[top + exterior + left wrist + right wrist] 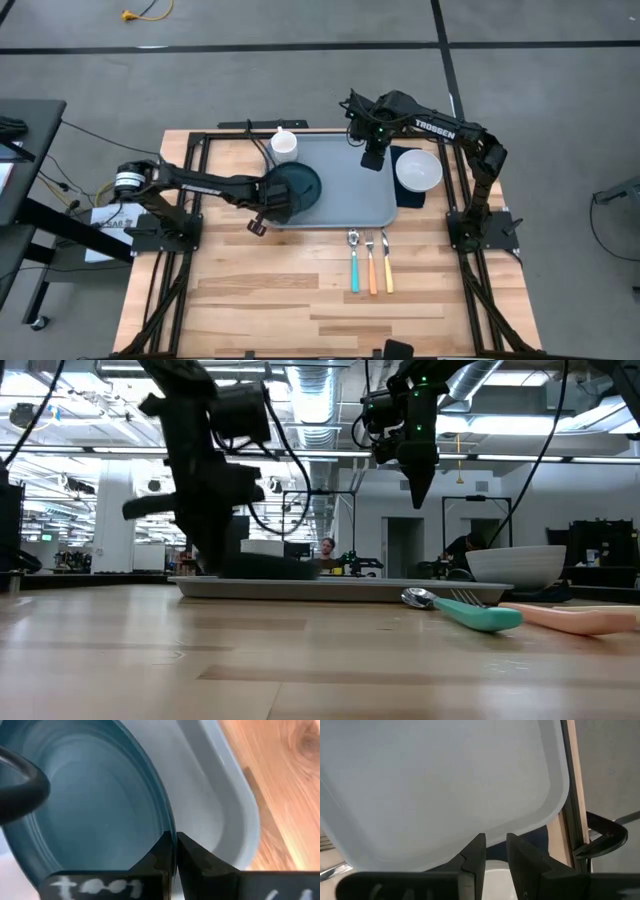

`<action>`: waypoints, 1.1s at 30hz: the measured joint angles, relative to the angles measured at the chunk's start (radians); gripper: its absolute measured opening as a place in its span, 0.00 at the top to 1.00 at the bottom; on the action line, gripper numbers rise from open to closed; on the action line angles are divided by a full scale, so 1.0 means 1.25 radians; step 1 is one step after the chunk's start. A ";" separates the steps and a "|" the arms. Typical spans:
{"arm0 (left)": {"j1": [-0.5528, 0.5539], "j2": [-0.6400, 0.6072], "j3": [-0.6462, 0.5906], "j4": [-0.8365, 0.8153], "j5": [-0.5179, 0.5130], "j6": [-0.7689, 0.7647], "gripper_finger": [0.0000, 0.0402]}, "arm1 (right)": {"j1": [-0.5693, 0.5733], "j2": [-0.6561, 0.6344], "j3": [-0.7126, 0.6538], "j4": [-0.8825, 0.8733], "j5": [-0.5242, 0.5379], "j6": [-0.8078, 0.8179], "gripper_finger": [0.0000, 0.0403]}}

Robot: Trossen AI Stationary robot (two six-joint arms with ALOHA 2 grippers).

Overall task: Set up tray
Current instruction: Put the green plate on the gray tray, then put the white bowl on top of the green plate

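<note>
The light blue-grey tray (350,190) lies at the table's far middle. A round dark teal plate (298,187) is over the tray's left end, and in the low view the plate (270,567) shows low on the tray. My left gripper (268,207) is shut on the plate's rim at its near-left side. My right gripper (372,157) hangs well above the tray's far right part, fingers pointing down, a narrow gap between them and nothing in it. My left gripper pinches the plate's rim (169,822) between its two fingers (192,855), at the plate's near-left side. The fingers come steeply from above, slanting in from the table's left. The plate's far part lies low over the tray; whether the held side is lifted, I cannot tell.
A white cup (284,145) stands on the tray's far left corner. A white bowl (418,170) sits on a dark navy napkin (410,195) right of the tray. Three utensils (370,262) lie near the tray's near edge. Bare wood lies toward the near edge.
</note>
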 joint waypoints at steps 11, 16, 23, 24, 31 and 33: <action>0.014 0.014 0.001 0.034 0.053 0.000 0.98 | 0.000 0.000 0.000 -0.013 0.000 0.000 0.82; 0.014 0.014 0.001 0.033 0.057 -0.030 0.94 | 0.000 0.000 0.000 -0.014 0.000 0.005 0.82; 0.014 0.014 0.001 0.026 0.077 -0.056 0.84 | 0.004 0.000 0.000 -0.015 0.001 0.015 0.82; 0.014 0.014 0.001 0.024 0.076 -0.059 0.82 | 0.006 0.000 0.000 -0.017 0.000 0.015 0.82; 0.035 -0.020 0.000 -0.003 0.125 -0.060 0.75 | 0.023 0.000 0.000 -0.057 0.000 0.015 0.82; 0.060 -0.059 0.000 -0.008 0.186 -0.061 0.75 | 0.027 0.000 0.000 -0.091 0.000 0.018 0.82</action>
